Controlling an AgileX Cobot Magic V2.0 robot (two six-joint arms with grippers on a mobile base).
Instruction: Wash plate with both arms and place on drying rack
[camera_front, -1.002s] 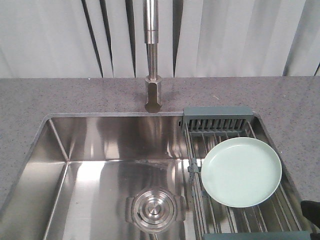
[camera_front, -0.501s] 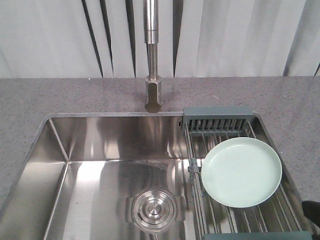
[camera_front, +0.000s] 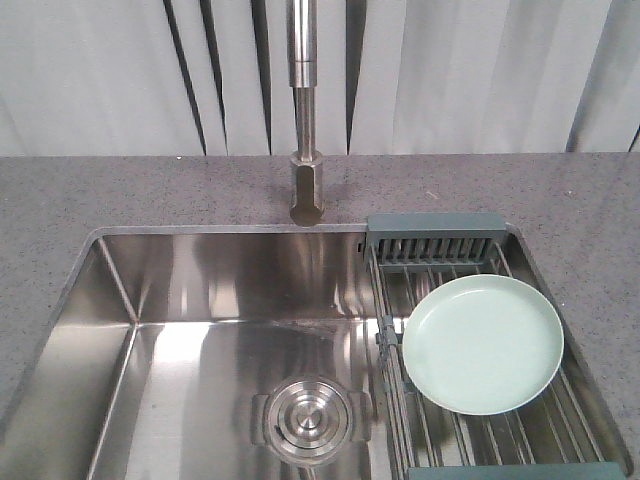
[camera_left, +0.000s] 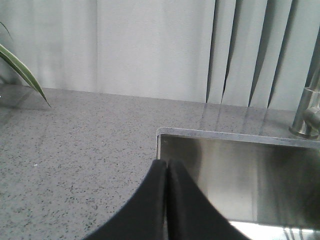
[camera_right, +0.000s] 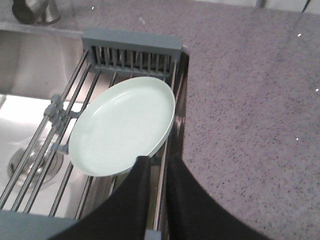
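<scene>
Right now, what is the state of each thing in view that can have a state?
plate: lying flat on the rack, face up, empty.
drying rack: set over the sink's right side, holding the plate.
sink: empty.
left gripper: shut, empty.
right gripper: slightly open, empty, well away from the plate.

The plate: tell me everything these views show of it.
The round pale mint-green plate is plain, smooth and matte, like plastic or melamine, with a low raised rim and an empty face. It lies face up, slightly tilted, on the thin metal rods of the drying rack over the right end of the steel sink, just before the comb-like grey-teal end bar. No gripper touches it; the right gripper hovers well away from it.
</scene>
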